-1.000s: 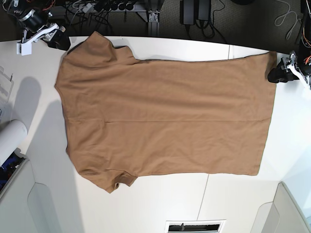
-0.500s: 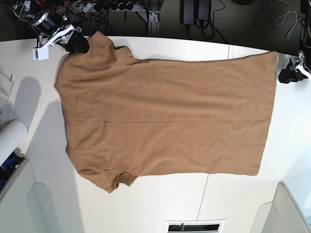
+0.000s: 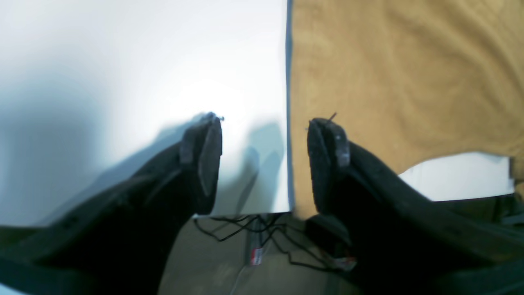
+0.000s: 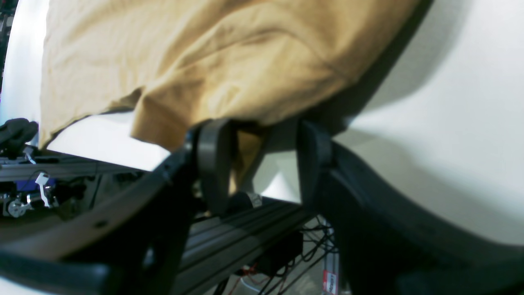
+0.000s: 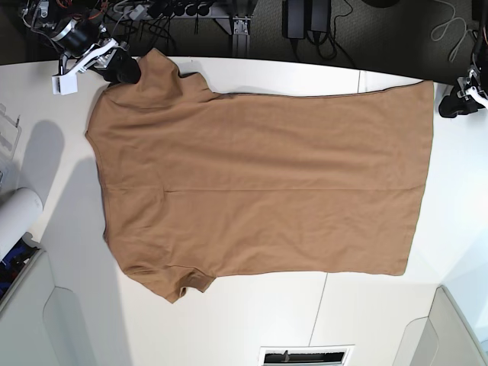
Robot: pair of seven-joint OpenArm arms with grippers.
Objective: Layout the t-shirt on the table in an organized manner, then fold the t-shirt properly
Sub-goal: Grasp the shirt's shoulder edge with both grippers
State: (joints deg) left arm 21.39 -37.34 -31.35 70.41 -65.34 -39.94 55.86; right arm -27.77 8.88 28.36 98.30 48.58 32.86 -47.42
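Observation:
The tan-brown t-shirt [image 5: 259,179] lies spread flat on the white table [image 5: 274,72], sleeves and neck at the left, hem at the right. My right gripper [image 5: 123,71] is at the far-left sleeve. In the right wrist view its jaws [image 4: 264,159] stand apart, open, with the sleeve edge [image 4: 229,82] beneath the fingertips. My left gripper [image 5: 451,105] hovers just off the hem's far-right corner. In the left wrist view it [image 3: 265,137] is open, one finger [image 3: 327,155] over the hem corner [image 3: 389,82], the other over bare table [image 3: 143,61].
A white roll [image 5: 15,217] lies at the left edge. Cables and a power strip [image 5: 179,11] run behind the far edge. A dark seam [image 5: 320,301] crosses the near table, with a vent slot [image 5: 305,356] and white panels at the near corners.
My right gripper has moved right, up to the far sleeve. My left gripper has drawn back right and slightly up, off the hem corner. The shirt has not shifted.

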